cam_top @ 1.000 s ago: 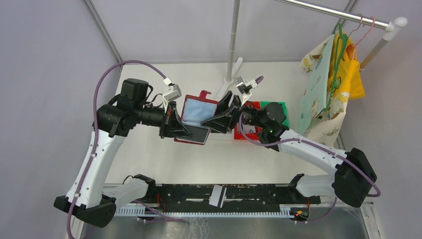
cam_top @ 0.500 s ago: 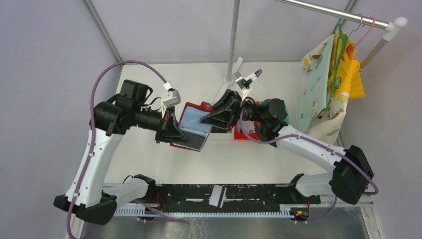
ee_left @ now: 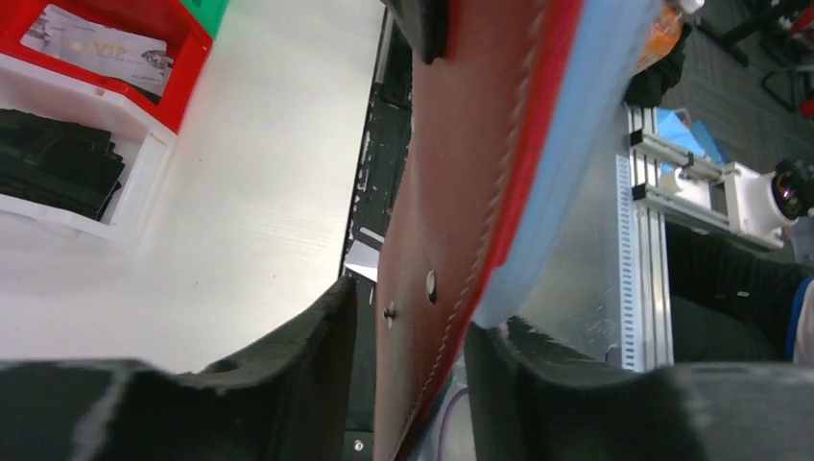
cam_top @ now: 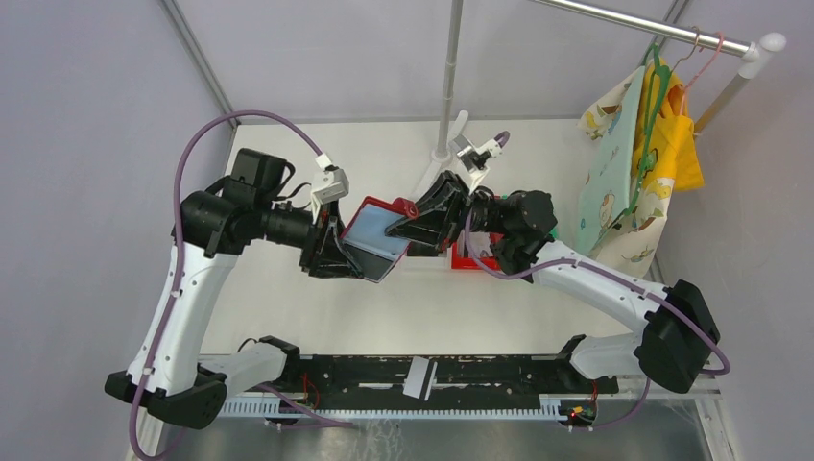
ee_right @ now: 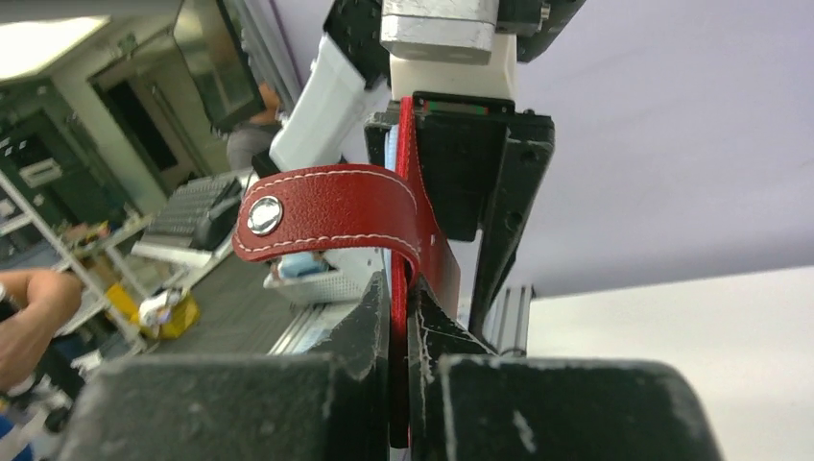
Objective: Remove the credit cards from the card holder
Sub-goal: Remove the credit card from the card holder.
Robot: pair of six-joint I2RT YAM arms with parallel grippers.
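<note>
The card holder (cam_top: pixel 371 231), a red wallet with a grey-blue inside, hangs open in mid-air between both arms. My right gripper (cam_top: pixel 409 228) is shut on its right edge; in the right wrist view the red leather (ee_right: pixel 437 254) is pinched between the fingers (ee_right: pixel 400 288), with the snap tab (ee_right: pixel 326 206) curling left. My left gripper (cam_top: pixel 349 257) stands open around the lower-left edge of the card holder (ee_left: pixel 461 192). There the jaws (ee_left: pixel 413 307) are apart, with a gap beside the left finger. A silvery-grey credit card (ee_left: pixel 96 48) lies in the red bin and dark cards (ee_left: pixel 53 168) lie in the white bin.
Below the wallet stand the white bin (ee_left: pixel 144 178), the red bin (ee_left: pixel 187 43) and the green bin (ee_left: pixel 209 12); from above, the red bin (cam_top: pixel 473 259) and green bin (cam_top: pixel 539 205) show behind the right arm. An upright pole (cam_top: pixel 445 96) stands at the back. Cloths on hangers (cam_top: pixel 634 173) hang at the right.
My right gripper has closed on the wallet's right edge. My left gripper, shut on the wallet before, has opened. The wallet has tilted slightly.
</note>
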